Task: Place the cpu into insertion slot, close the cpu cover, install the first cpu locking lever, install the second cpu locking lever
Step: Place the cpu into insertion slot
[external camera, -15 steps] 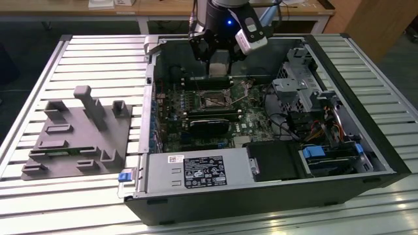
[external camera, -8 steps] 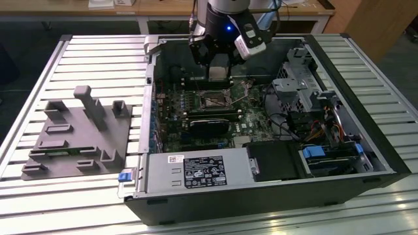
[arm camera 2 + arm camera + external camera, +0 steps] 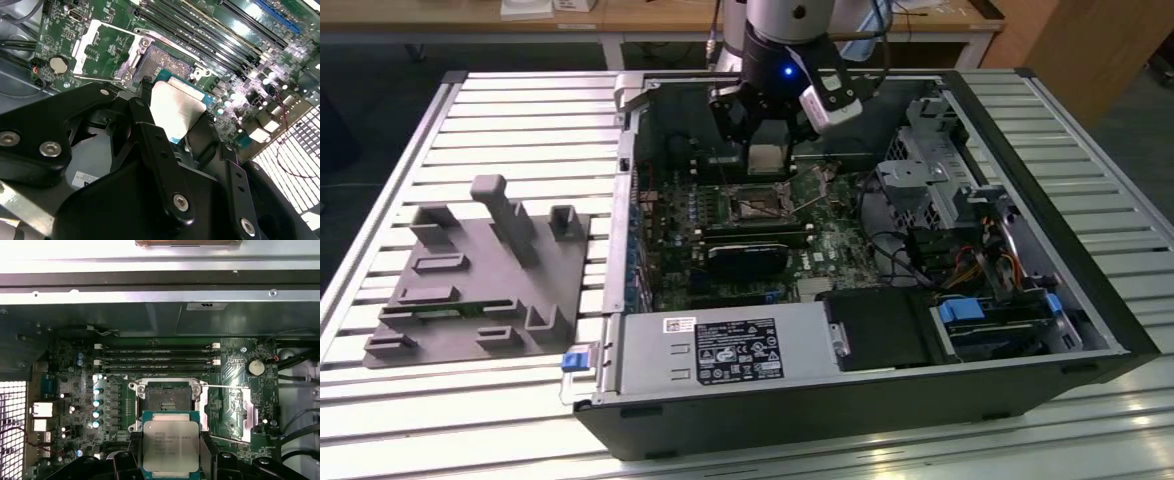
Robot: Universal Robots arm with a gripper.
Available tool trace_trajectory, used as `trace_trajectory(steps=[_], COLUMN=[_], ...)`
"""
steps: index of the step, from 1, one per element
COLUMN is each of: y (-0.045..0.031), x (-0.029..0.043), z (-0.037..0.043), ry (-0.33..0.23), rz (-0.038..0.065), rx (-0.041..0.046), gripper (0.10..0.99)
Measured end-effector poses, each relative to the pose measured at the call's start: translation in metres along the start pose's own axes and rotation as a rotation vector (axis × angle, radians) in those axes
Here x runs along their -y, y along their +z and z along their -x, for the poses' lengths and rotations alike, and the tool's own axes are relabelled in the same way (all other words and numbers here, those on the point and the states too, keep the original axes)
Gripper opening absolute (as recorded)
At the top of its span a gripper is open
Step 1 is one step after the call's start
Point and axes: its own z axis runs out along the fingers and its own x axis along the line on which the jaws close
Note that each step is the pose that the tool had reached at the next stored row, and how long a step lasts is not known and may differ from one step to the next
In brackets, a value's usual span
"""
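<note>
My gripper [image 3: 171, 456] is clamped on two opposite edges of the chip [image 3: 171, 445]. The chip's silver metal top faces my wrist cameras. Its sides sit square with the socket, and its slightly longer axis runs toward it. Just beyond, apart from the chip, the socket [image 3: 165, 401] lies bare, its metal cover [image 3: 251, 415] swung open beside it. Farther off run the long memory slots [image 3: 157, 360].

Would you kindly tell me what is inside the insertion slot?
In the first wrist view the insertion slot is empty, its dark centre bare, the cpu cover swung open beside it. The cpu, gripped by the end effector, covers part of the slot's frame.
</note>
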Motion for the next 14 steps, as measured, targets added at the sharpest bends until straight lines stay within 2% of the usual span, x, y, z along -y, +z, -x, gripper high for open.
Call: trace_trajectory(steps=[14], y=[0.0236], x=[0.0008], z=[0.0048], ry=[0.000], rz=[-0.001], rx=[0.0000], gripper=[0.541])
